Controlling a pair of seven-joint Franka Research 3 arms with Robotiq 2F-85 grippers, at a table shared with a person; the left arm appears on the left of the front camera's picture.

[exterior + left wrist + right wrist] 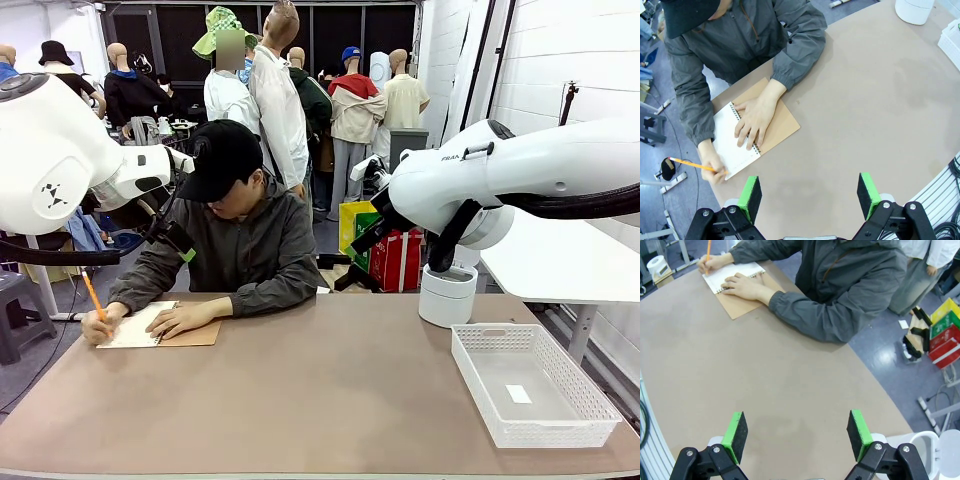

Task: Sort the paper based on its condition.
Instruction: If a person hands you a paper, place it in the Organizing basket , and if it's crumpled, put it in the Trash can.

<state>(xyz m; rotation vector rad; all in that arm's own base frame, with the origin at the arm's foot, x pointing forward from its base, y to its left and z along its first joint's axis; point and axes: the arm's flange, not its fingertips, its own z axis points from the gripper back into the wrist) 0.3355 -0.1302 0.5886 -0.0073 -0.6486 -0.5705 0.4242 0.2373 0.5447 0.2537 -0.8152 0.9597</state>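
A person at the far side writes with an orange pencil [93,297] on the white top page [138,324] of a spiral notebook whose brown cover [197,335] lies folded out beside it. One hand [756,120] rests flat on the page [729,145]. The page [732,271] is bound in the notebook; the paper as a loose sheet is out of view. My left gripper [810,197] hangs open high above the table, near the notebook. My right gripper [797,435] is open too, over bare table well away from the notebook.
A white mesh basket [474,385] stands at the front right with a small white label [518,394] inside. A white round bin [447,295] sits behind it. The wide brown tabletop [330,390] lies between notebook and basket.
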